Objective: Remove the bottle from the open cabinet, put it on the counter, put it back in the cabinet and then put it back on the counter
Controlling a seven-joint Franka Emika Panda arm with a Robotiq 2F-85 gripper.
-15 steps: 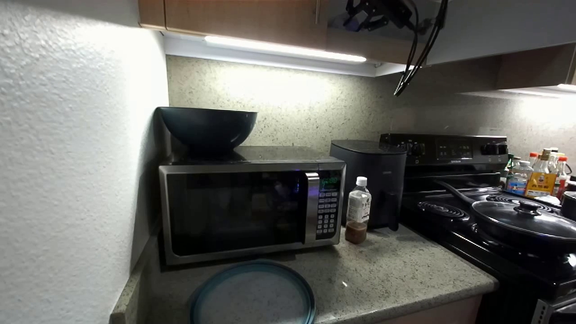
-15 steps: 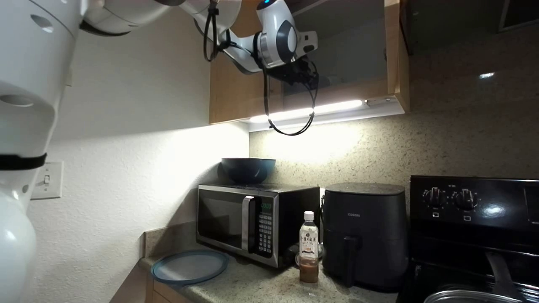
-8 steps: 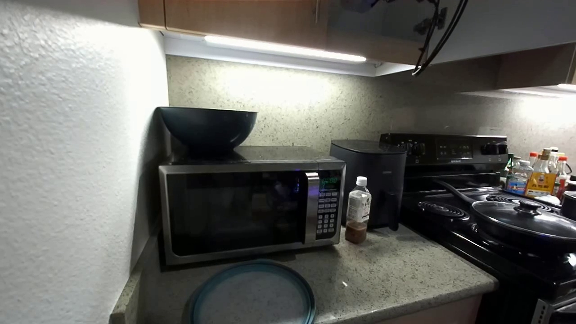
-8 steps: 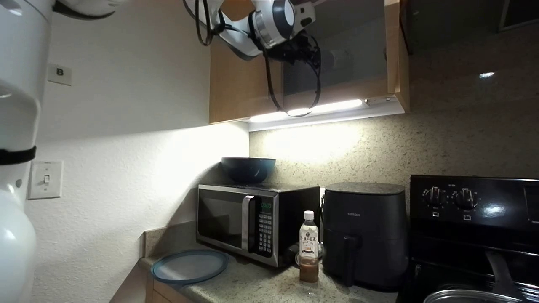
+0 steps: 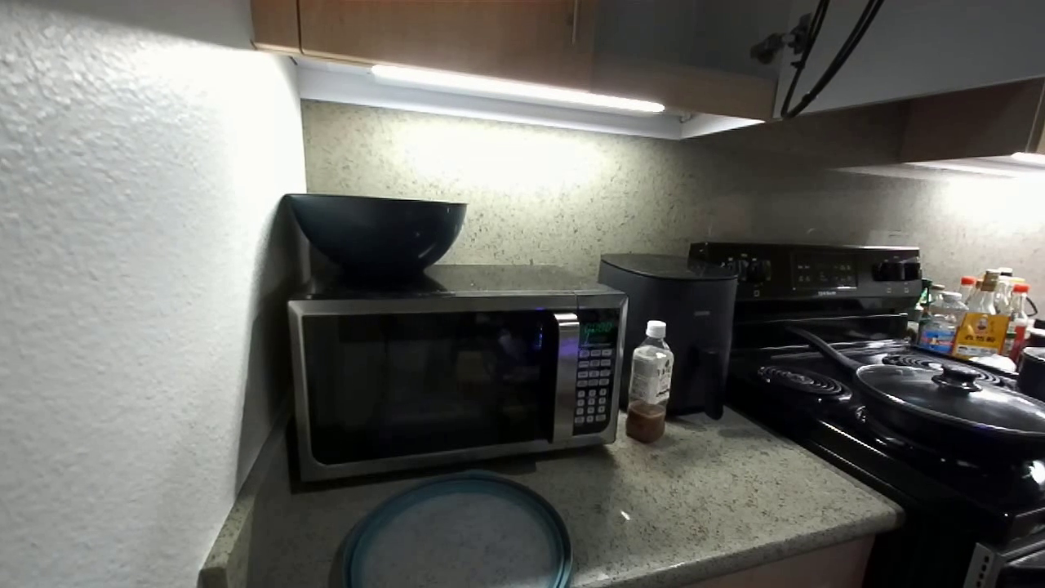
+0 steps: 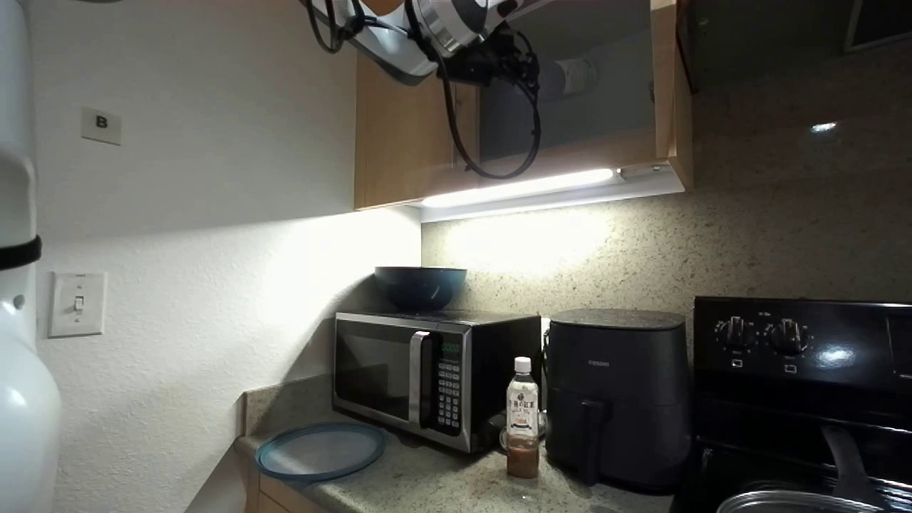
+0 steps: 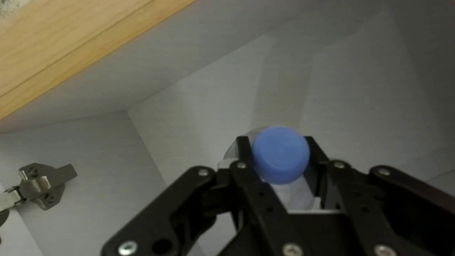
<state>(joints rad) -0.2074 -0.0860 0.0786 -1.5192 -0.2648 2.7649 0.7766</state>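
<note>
Wrist view: I clamp my gripper (image 7: 277, 146) on the bottle (image 7: 280, 158) by its capped end, within the cabinet (image 7: 96, 37). Below the cabinet, in both exterior views, a dark bowl (image 5: 377, 233) sits on the microwave (image 5: 441, 384) and a bottle of brown liquid (image 5: 651, 380) stands on the counter (image 5: 735, 490).

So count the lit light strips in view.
2: a long strip under the cabinet above the microwave, and a second strip cut off at an exterior view's right edge. More may be hidden.

Wood cabinet (image 6: 417, 142), stone-look counter (image 5: 735, 490) (wall (image 5: 147, 294) w/ rough tex.)
</note>
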